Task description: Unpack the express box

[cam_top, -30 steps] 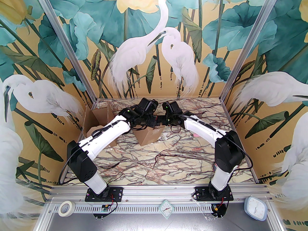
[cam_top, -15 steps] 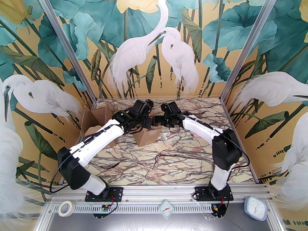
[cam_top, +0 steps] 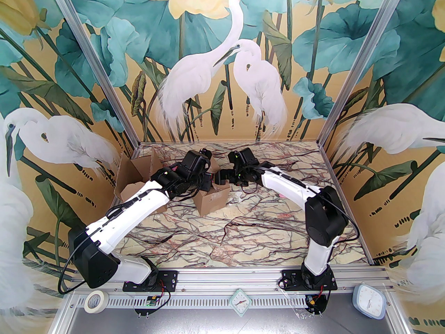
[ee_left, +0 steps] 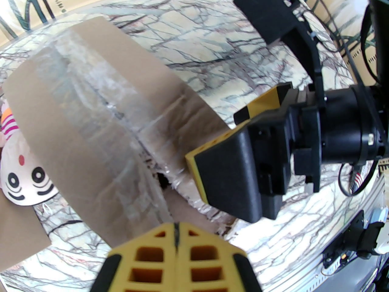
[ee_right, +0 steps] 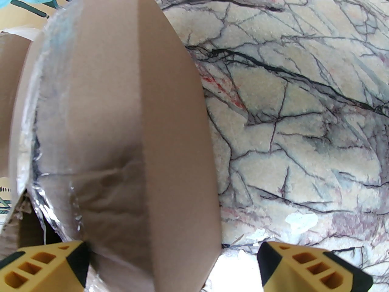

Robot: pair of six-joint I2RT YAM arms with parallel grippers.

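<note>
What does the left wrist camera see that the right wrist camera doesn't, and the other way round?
Left wrist camera's own: a white toy with a cartoon face peeking out beside the taped cardboard box, and the shut left claw. Right wrist camera's own: red streaks and a white scrap on the marble table. Both: that box, that table, and the open right claw straddling the box's corner.

We see a robotics lab cell rather than a lived-in room. An aluminium frame [cam_top: 365,68] boxes in a marble-print table [cam_top: 226,235], and the wall panels [cam_top: 69,82] carry a printed heron mural. The left arm [cam_top: 135,204] and right arm [cam_top: 288,186] are bolted to a rail [cam_top: 226,277]. A tape roll [cam_top: 94,300] and two clocks [cam_top: 240,301] [cam_top: 369,303] lie just in front of it.
</note>
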